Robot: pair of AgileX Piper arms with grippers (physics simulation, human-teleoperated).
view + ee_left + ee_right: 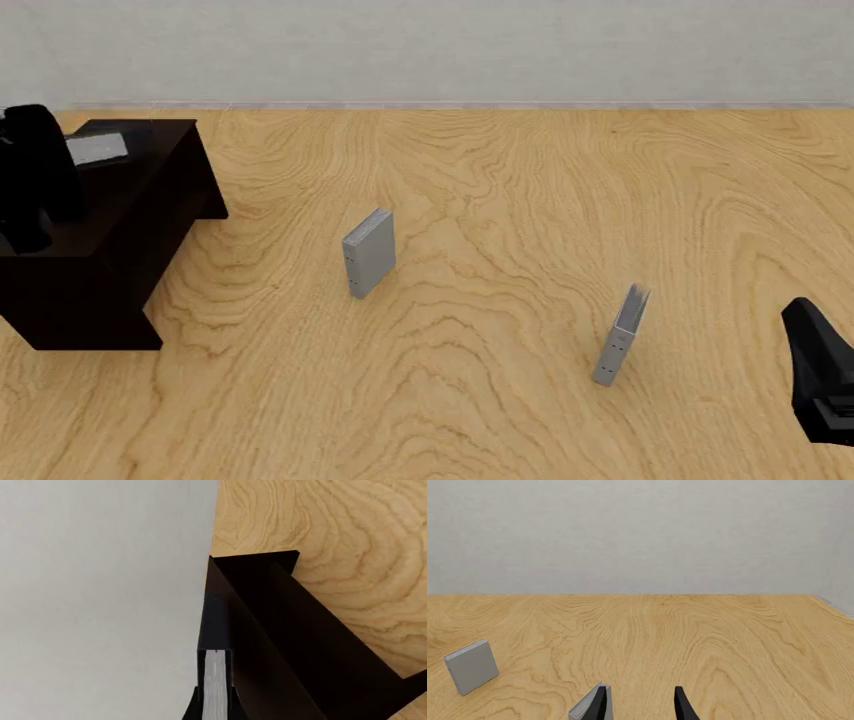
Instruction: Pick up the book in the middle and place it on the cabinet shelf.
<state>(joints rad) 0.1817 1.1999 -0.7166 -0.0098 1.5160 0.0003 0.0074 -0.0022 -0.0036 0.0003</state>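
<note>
The book (215,680), black-covered with a white page edge, stands between the fingers of my left gripper (215,705), which is shut on it. In the front view the book (96,150) shows as a pale edge over the flat top of the dark brown cabinet shelf (94,270), with my left arm (34,170) above the cabinet's left side. The left wrist view looks down past the book onto the cabinet (300,640); whether the book rests on the top I cannot tell. My right gripper (639,707) is open and holds nothing, low at the front right (821,370).
A smaller grey book (370,252) stands upright mid-table, also visible from the right wrist (471,666). A thin grey book (621,335) stands to its right, just beside my right gripper's fingers (587,707). A grey wall runs along the table's far edge.
</note>
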